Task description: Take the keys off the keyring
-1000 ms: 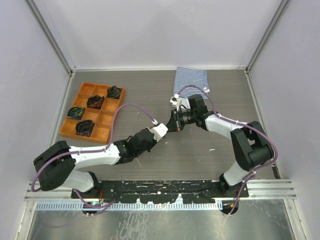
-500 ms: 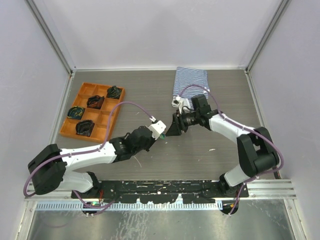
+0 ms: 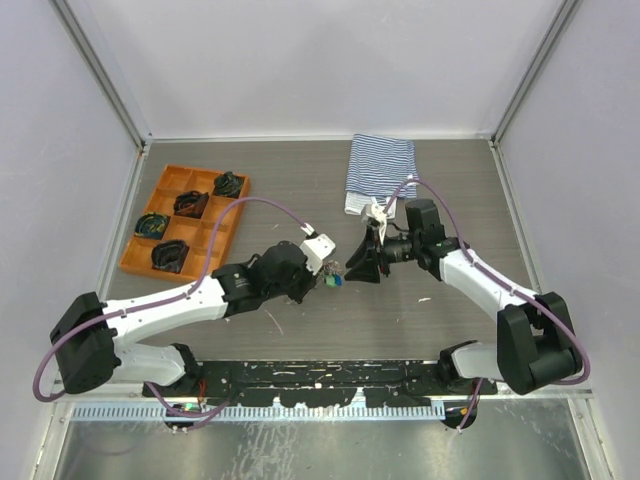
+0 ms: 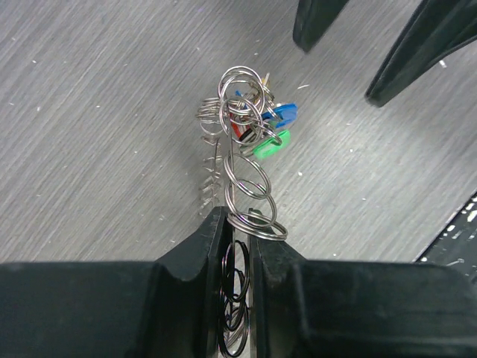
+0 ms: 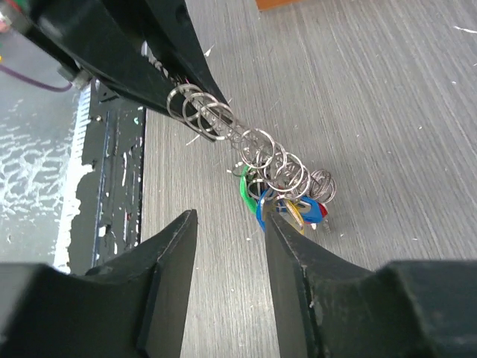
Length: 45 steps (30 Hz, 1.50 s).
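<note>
My left gripper (image 4: 237, 220) is shut on the keyring's chain of linked metal rings (image 4: 246, 179). The chain runs out from its jaws and ends in the bunch of keys (image 4: 262, 125), with blue, green, red and yellow heads, hanging above the table. In the top view the left gripper (image 3: 318, 274) has the keys (image 3: 333, 281) at its tip. My right gripper (image 3: 362, 272) is open and empty just to the right of them. In the right wrist view its jaws (image 5: 229, 218) stand wide apart, the right fingertip just short of the keys (image 5: 287, 205), below the chain (image 5: 223, 123).
An orange compartment tray (image 3: 200, 268) with dark bundles sits at the left. A blue-white striped cloth (image 3: 380, 168) lies at the back right. The black base rail (image 5: 112, 171) runs along the near table edge.
My left gripper has moved a little towards the near edge with the chain, and the keys now show at its tip. My right arm has pulled back to the right and its gripper has risen beside the keys.
</note>
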{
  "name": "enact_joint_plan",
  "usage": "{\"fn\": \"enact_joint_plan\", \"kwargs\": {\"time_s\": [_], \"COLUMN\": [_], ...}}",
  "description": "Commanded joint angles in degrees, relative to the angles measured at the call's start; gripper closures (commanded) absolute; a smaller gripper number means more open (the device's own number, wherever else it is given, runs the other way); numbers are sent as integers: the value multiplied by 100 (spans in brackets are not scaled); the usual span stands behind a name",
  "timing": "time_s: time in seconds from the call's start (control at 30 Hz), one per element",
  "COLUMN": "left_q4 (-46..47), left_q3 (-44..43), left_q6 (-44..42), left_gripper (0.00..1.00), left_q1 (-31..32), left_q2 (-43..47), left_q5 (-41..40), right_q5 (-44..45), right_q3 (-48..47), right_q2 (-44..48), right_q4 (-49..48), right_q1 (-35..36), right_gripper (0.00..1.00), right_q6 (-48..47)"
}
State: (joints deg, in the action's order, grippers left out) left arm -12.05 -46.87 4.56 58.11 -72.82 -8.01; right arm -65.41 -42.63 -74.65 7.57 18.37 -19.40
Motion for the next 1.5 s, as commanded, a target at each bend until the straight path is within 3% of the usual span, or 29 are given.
{"fn": "enact_joint_plan", "kwargs": {"time_s": [0.0,0.2,0.33,0.4,0.53,0.6,0.67,0.97,1.23,1.47], "left_q4": [-25,89,214,269,345,405,465,627,671,654], "left_q3": [-365,-360,-358,-359,-360,-349,-325,-265,-279,-281], "left_q6": [344,713,942,1011,1080,1114,1170,1425,1658,1795], "left_gripper": [100,100,100,100,100,100,100,100,100,100], "left_q1": [-18,-26,-27,-22,-27,-24,-22,-23,-26,-27], "left_q2": [288,309,240,204,172,176,203,289,303,321], "left_q5": [391,401,434,476,525,567,586,623,576,523], "right_q5": [-350,-292,-451,-812,-1451,-1433,-1292,-956,-432,-235], "right_q3": [354,578,444,375,148,27,-90,-33,354,482], "right_q2": [126,252,270,242,163,17,-101,-45,183,240], "right_q4": [-961,-1418,-788,-33,2355,2765,2788,2036,395,-137], "right_q1": [42,70,62,71,69,70,79,158,296,292], "right_gripper": [54,56,57,59,57,60,66,73,66,59], "right_q6": [-232,92,-598,-1556,-4878,-5321,-5230,-4194,-2460,-1857]}}
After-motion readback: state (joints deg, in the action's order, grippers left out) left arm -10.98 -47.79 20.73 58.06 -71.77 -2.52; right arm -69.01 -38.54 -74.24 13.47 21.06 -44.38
